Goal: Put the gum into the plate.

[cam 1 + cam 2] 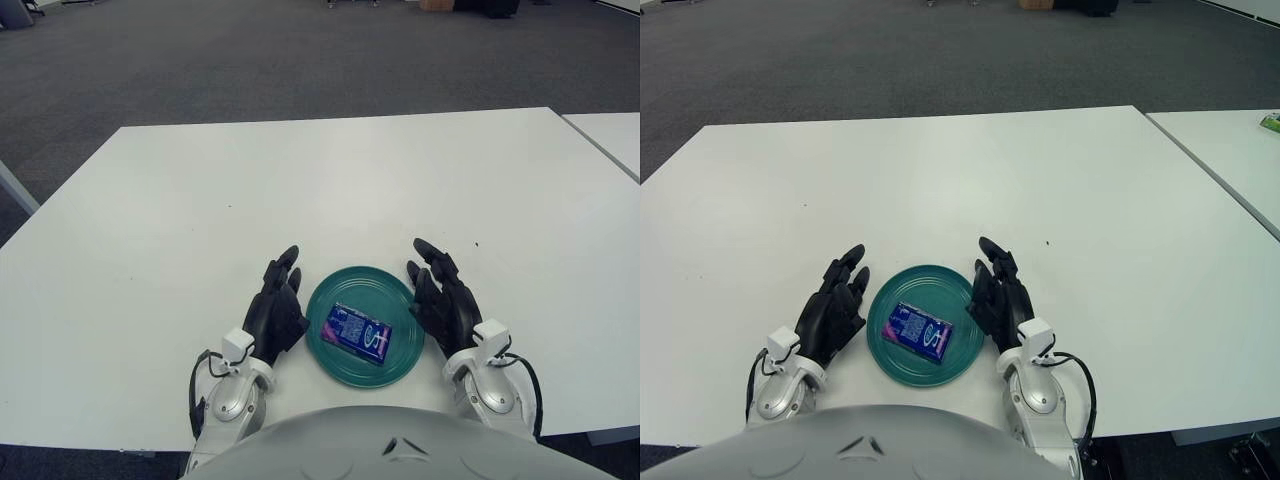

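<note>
The gum [356, 333] lies in the plate [340, 288] — left hand [275, 310] beside it, right hand [445, 300] on the other side.

A blue gum pack [357, 333] with purple and white print lies in a teal plate [386, 288] on a white surface [200, 220], flanked by black fingers [283, 275].

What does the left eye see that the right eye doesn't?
Only the left eye view shows a pale bar at its left edge. Only the right eye view shows a small green thing on the neighbouring table. Both show the gum lying in the green plate on the white table, with the left robot hand and right robot hand open beside it, holding nothing.
</note>
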`<state>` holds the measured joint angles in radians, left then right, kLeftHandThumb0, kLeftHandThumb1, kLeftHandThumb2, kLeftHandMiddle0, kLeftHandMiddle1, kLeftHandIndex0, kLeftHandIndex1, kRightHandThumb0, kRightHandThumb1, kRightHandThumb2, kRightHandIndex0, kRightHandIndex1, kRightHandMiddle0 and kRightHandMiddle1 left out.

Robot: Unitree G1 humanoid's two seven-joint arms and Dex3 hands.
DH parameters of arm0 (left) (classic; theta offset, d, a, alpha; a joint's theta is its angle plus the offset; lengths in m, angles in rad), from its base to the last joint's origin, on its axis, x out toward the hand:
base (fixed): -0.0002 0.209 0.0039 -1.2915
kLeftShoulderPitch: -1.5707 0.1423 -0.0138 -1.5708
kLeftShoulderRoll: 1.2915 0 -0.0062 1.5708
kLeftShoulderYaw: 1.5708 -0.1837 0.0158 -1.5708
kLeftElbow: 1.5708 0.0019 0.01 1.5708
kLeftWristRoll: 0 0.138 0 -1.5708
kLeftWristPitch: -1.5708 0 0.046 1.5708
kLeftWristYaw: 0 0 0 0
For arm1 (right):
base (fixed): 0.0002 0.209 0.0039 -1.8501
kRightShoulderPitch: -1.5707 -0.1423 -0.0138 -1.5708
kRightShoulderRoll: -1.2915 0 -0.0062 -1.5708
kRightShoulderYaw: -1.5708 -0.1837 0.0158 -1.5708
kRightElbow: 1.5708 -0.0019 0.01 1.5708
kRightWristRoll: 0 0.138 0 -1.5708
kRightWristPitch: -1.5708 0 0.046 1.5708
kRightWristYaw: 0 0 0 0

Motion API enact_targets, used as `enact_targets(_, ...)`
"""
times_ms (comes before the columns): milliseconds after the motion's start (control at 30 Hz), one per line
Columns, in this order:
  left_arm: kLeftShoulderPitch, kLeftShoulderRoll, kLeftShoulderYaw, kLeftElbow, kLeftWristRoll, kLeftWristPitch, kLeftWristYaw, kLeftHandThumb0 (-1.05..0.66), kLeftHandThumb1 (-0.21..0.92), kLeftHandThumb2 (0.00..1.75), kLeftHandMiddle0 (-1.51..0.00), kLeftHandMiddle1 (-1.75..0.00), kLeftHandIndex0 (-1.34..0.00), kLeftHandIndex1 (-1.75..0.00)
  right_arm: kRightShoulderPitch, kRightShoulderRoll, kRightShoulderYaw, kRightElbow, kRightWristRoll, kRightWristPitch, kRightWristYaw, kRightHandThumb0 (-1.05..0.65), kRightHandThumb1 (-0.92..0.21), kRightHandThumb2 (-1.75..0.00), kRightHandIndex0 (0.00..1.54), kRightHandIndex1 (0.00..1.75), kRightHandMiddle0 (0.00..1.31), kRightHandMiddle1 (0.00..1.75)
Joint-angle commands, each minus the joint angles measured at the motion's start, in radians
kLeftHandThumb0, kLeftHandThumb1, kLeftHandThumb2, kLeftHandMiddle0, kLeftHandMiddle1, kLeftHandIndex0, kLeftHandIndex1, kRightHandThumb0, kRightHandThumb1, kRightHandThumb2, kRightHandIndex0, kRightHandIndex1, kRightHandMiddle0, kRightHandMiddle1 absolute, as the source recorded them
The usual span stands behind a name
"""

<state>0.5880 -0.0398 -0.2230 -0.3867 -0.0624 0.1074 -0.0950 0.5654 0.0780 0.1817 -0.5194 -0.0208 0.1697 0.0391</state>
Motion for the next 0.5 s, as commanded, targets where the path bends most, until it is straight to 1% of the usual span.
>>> enact_targets(0, 0.03, 0.014, 0.002, 0.038, 0.004, 0.032, 0.014, -1.05, 0.92, 1.15, -0.11, 0.0, 0.0, -0.32, 0.08, -0.039, -0.001, -0.02, -0.008, 0.017, -0.005, -0.85, -0.92, -0.95, 0.22, 0.0, 0.0, 0.43)
enact_targets(133, 0.033, 0.014, 0.004, 0.041, 0.005, 0.015, 0.015, -1.05, 0.92, 1.14, -0.12, -0.01, 0.0, -0.33, 0.069, -0.04, -0.023, -0.015, 0.005, 0.031, 0.003, -0.85, -0.92, -0.95, 0.22, 0.0, 0.0, 0.45)
enact_targets(467, 0.034, 0.031, -0.004, 0.052, -0.015, -0.034, -0.013, -1.05, 0.92, 1.13, -0.09, 0.0, 0.0, -0.24, 0.076, -0.034, -0.024, -0.016, 0.006, 0.02, 0.002, -0.83, -0.92, -0.94, 0.25, 0.01, 0.0, 0.5)
